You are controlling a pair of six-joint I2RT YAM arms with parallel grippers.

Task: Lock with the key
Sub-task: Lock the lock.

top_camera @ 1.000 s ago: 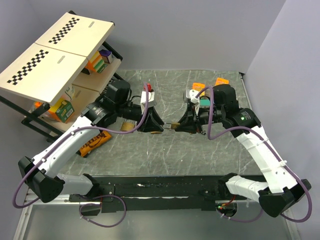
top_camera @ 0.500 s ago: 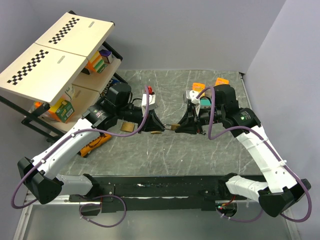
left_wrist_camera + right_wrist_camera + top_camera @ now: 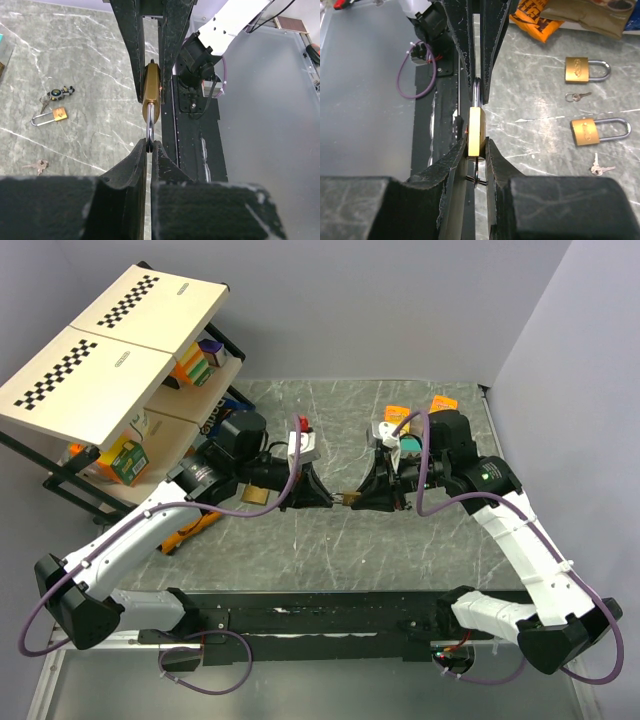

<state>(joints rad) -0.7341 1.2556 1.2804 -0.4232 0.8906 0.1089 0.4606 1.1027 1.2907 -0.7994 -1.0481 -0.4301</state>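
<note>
A brass padlock hangs in the air between my two grippers. My right gripper is shut on the padlock's brass body. My left gripper is shut on its steel shackle, seen edge-on in the left wrist view. The key shows as a thin dark ring hanging under the padlock's body, between my right fingers. In the left wrist view my left gripper pinches the shackle's tip. In the right wrist view my right gripper clamps the body's lower end.
Three more brass padlocks lie on the marble table, with small loose keys beside them. An orange snack packet lies to the left. A shelf rack stands at the far left, small items at the back.
My left gripper has moved right, up to the padlock held by my right gripper, and now grips its shackle. The right arm has barely moved.
</note>
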